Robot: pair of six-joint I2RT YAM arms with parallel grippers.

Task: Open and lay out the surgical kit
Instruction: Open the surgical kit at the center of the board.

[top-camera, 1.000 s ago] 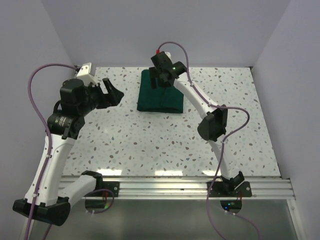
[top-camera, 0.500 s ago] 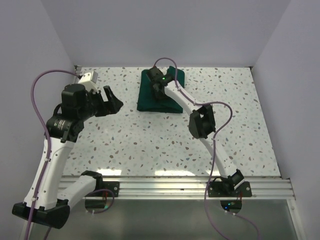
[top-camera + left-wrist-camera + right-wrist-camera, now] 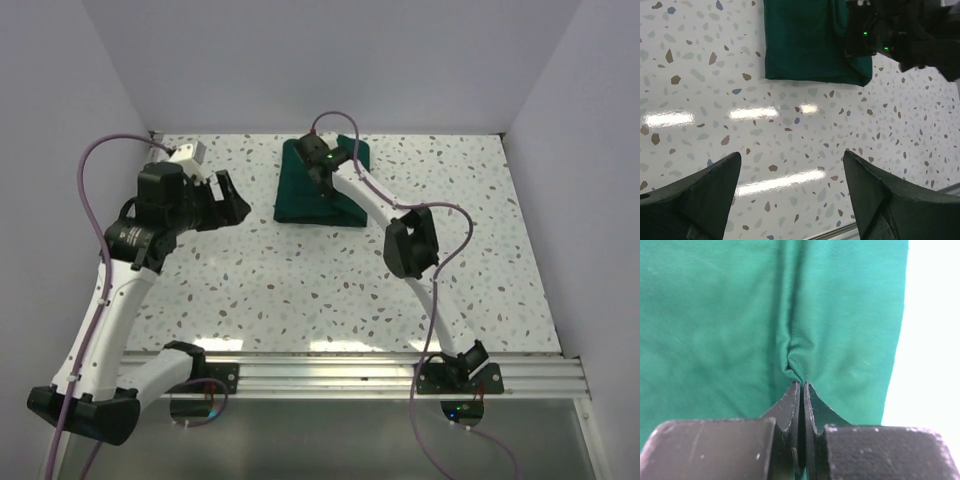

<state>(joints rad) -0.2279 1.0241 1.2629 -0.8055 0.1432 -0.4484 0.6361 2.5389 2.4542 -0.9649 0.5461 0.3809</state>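
Closest to me, my left pincer [image 3: 791,155] hangs above the speckled table [image 3: 300,290], its two fingers spread wide with nothing between them. Further out, at the far side of the table, sits the dark green cloth wrap [image 3: 300,200], a folded bundle lying flat. Its near edge shows in my left wrist view, well apart from that pincer. Whatever is packed inside is hidden by the cloth. My right pincer [image 3: 801,385] is down on top of the bundle, toward its far side. Its fingers are squeezed together on a small pinch of the fabric, which puckers into a ridge running away from the tips. Right of that ridge a wide stretch of cloth goes on before the pale table shows.
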